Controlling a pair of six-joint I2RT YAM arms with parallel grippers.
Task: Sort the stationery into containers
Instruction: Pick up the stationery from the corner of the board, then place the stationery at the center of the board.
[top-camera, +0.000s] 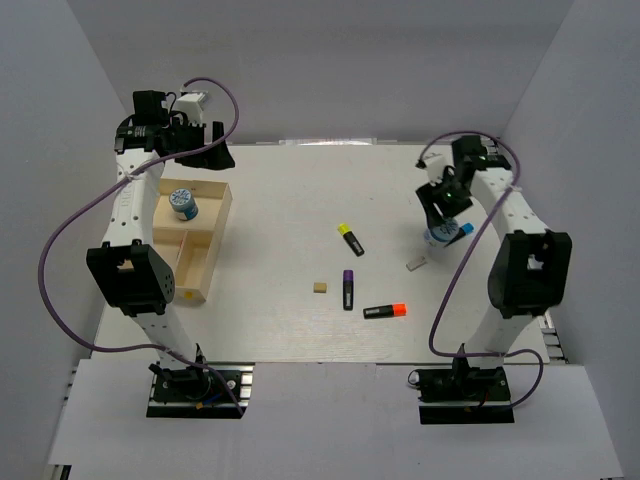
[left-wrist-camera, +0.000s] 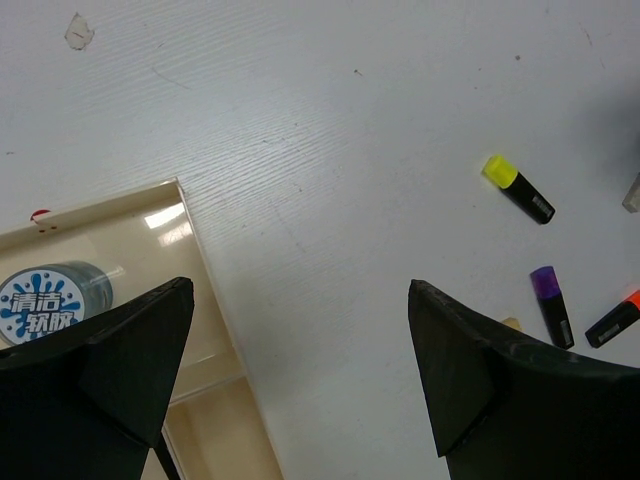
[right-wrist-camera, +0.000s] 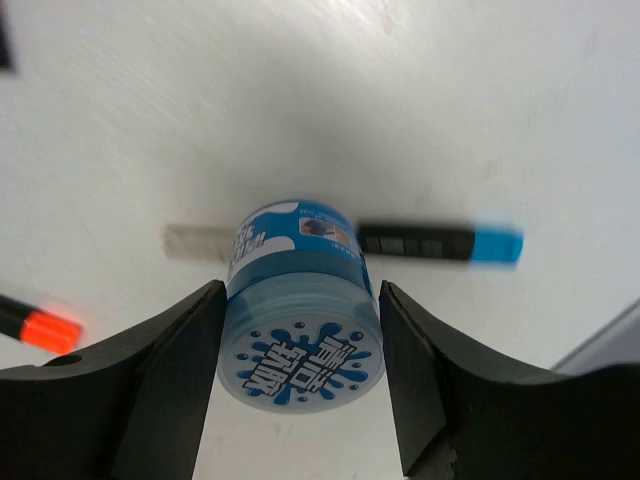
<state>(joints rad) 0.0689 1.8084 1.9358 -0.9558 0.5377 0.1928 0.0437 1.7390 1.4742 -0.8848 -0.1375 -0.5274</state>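
Note:
My right gripper (right-wrist-camera: 300, 292) is shut on a blue-and-white lidded tub, one finger against each side; from above it shows at the right (top-camera: 441, 235). Behind it lie a blue-capped highlighter (right-wrist-camera: 440, 242) and a grey eraser (right-wrist-camera: 190, 243). My left gripper (left-wrist-camera: 300, 288) hangs open with nothing between its fingers, above the far end of the light-wood tray (top-camera: 222, 225). A second lidded tub stands in the tray's far compartment. Mid-table lie the yellow (top-camera: 350, 239), purple (top-camera: 348, 289) and orange (top-camera: 385, 311) highlighters and a tan eraser (top-camera: 320, 288).
White walls enclose the table on three sides. Purple cables loop off both arms. The tray's two nearer compartments show nothing inside from above. The right arm's upright links stand near the table's right edge.

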